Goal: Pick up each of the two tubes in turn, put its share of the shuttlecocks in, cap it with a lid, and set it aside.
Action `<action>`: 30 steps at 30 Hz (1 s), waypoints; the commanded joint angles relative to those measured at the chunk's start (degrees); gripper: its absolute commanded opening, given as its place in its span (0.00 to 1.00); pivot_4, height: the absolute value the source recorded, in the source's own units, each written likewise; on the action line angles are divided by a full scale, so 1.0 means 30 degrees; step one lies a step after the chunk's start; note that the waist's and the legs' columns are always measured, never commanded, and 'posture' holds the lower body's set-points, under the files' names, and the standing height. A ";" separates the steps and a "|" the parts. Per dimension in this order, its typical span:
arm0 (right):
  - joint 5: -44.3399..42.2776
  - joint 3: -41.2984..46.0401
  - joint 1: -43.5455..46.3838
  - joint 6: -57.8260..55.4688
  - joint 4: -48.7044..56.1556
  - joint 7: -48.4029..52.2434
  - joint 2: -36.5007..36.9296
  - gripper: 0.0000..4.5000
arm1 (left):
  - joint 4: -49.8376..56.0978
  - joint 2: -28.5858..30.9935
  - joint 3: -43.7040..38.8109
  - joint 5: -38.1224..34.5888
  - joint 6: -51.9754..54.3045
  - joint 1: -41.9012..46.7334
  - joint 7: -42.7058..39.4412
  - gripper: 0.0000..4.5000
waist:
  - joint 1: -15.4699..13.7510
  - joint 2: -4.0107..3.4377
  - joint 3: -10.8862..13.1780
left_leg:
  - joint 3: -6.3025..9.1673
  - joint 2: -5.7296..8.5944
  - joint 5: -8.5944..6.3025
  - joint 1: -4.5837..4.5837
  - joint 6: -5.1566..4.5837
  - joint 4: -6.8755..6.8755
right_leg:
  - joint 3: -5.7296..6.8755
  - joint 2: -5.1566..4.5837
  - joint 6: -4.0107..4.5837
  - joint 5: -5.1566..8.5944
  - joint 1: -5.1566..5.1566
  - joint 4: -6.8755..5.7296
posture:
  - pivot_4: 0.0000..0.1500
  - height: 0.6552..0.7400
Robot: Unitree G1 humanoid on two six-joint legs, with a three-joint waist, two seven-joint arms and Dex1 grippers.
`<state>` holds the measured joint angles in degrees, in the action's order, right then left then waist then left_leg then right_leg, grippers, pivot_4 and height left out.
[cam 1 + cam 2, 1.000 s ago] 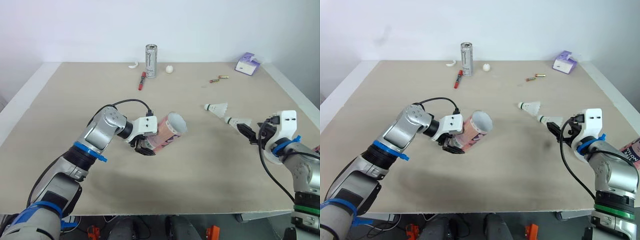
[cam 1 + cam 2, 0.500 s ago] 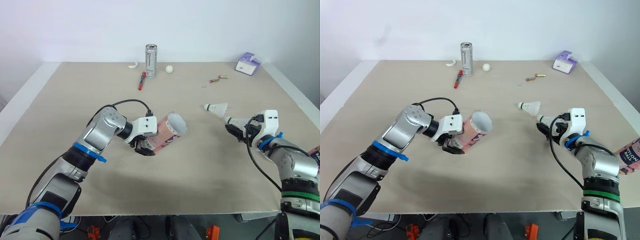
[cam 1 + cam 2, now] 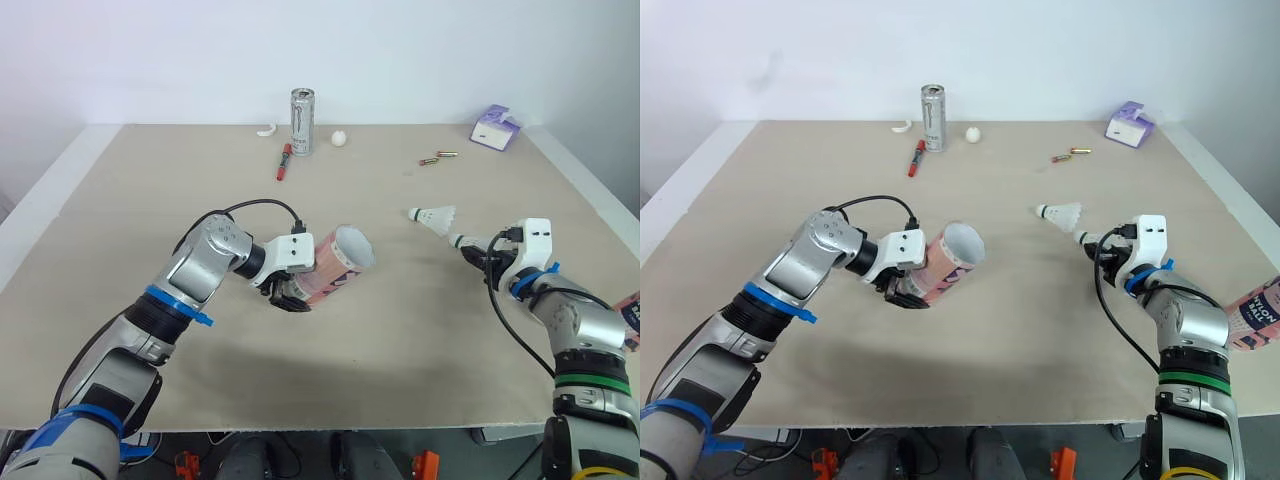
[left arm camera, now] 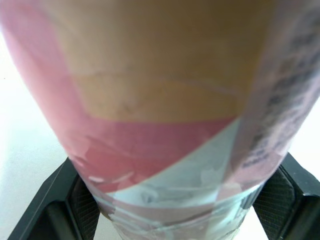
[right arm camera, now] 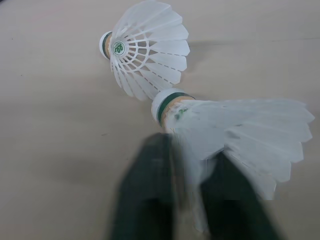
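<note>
A pink and white tube (image 3: 337, 262) hangs tilted just above the table, open mouth toward the right. My left gripper (image 3: 291, 290) is shut on its lower end, and the black fingers (image 4: 48, 212) press both sides of it in the left wrist view. At the right, my right gripper (image 3: 484, 256) is shut on the feather skirt of a white shuttlecock (image 5: 235, 131) lying on the table. A second shuttlecock (image 3: 432, 215) lies just beyond it, almost touching. The other pink tube (image 3: 1256, 316) lies at the table's right edge.
Along the back stand a silver can (image 3: 302, 122), a red marker (image 3: 285, 160), a small white ball (image 3: 340, 139) and a white curved piece (image 3: 265, 130). Two small batteries (image 3: 437, 158) and a purple box (image 3: 496, 128) lie at the back right.
My right gripper has moved in over the nearer shuttlecock and shut on its feathers. The left gripper and its tube have stayed put.
</note>
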<state>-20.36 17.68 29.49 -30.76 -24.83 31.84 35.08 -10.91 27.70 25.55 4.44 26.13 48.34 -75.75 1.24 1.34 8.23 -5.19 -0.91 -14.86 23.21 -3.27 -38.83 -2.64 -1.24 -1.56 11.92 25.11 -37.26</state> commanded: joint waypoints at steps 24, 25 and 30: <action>0.1477 -0.4989 0.0598 0.3961 1.8166 0.7870 0.9665 0.01 | -0.0811 -0.0365 0.0812 -0.0119 -0.0631 0.0135 -0.0410 0.82 | -0.0057 -0.0093 0.0004 | 0.0042 -0.0033 -0.0002 -0.0046 -0.0004 -0.0011 | 0.0050 0.0038 -0.0097 0.0070 -0.0039 0.0001 | 1.00 1.00; 0.1678 -0.5697 0.0969 0.4108 1.8366 0.8151 0.9481 0.01 | -0.0781 -0.0378 0.0811 -0.0128 -0.0630 0.0126 -0.0411 0.82 | -0.0073 -0.0094 0.0004 | 0.0034 -0.0022 -0.0002 -0.0037 -0.0004 -0.0011 | 0.0043 0.0025 -0.0097 0.0072 -0.0032 0.0001 | 1.00 1.00; 0.2883 -0.7528 0.1714 0.5496 1.7611 0.9073 0.8687 0.01 | -0.0421 -0.0417 0.0738 -0.0207 -0.0414 -0.0032 -0.0367 0.82 | -0.0117 -0.0090 0.0006 | 0.0023 0.0050 -0.0024 0.0030 -0.0035 -0.0031 | 0.0033 -0.0061 -0.0065 0.0050 -0.0012 0.0013 | 1.00 1.00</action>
<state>-13.20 -5.40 33.07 -16.39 28.51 58.20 60.94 -12.82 26.37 26.08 3.79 24.21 49.19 -75.90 0.89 1.07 8.25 -5.13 -0.72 -14.98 23.33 -3.43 -38.97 -2.55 -1.46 -1.76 12.08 25.09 -37.22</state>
